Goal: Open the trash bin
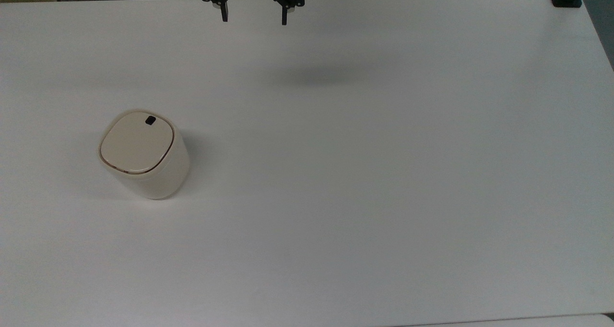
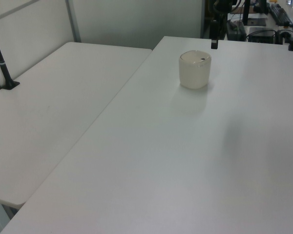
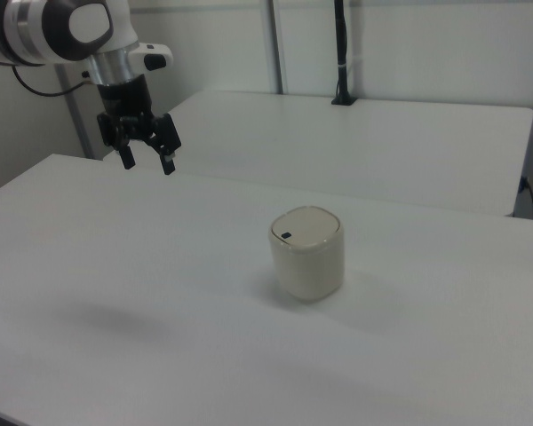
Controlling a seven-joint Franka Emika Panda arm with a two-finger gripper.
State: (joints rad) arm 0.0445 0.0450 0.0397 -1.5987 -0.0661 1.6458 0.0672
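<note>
The trash bin (image 1: 144,154) stands upright on the white table (image 1: 364,183), with free table surface all around it, so an approach from above or from any side seems possible. Its flat lid (image 1: 136,143) is down and lies level with the rim, where a thin brown line goes around it. A small black button (image 1: 150,120) sits on the lid near one edge; in the top view this is the edge of the bin that faces the gripper. I judge that this button releases the lid, so the bin probably wants a short press from above rather than a grasp.

The gripper (image 1: 253,16) hangs in the air well apart from the bin, above the table's far edge in the top view, and its shadow falls on the table off to its right there, away from the bin. Its two fingers are spread wide and hold nothing. They point down, which suits a descent toward the lid. The opening is not yet begun.

I can read no brand, label or writing on the bin, and none on the gripper.
</note>
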